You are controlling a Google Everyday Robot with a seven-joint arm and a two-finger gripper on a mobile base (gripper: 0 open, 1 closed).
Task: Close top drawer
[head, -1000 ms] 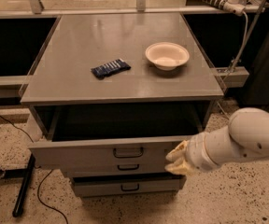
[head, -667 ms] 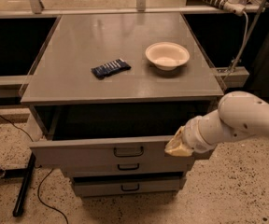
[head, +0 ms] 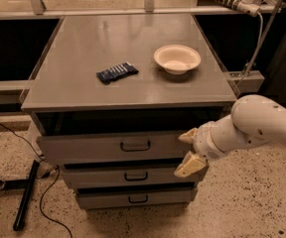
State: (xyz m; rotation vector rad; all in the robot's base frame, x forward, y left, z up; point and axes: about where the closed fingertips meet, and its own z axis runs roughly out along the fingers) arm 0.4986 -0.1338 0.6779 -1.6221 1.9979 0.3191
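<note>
The top drawer [head: 98, 147] is a wide grey box with a small black bar handle [head: 135, 146] at its centre. It stands slightly out from the cabinet, with a dark gap above its front. My gripper [head: 187, 151] is at the right end of the drawer front, on a white arm [head: 254, 125] reaching in from the right. Its two tan fingers [head: 189, 164] are spread apart, one above the other, against the drawer's front, holding nothing.
Two narrower grey drawer fronts [head: 128, 176] sit below. On the cabinet top [head: 83, 53] lie a dark blue packet [head: 116, 73] and a white bowl [head: 177, 59]. A black stand leg [head: 26, 195] and cables lie on the speckled floor at left.
The top drawer has slid further into the cabinet. My gripper and arm have moved forward with its front, toward the cabinet.
</note>
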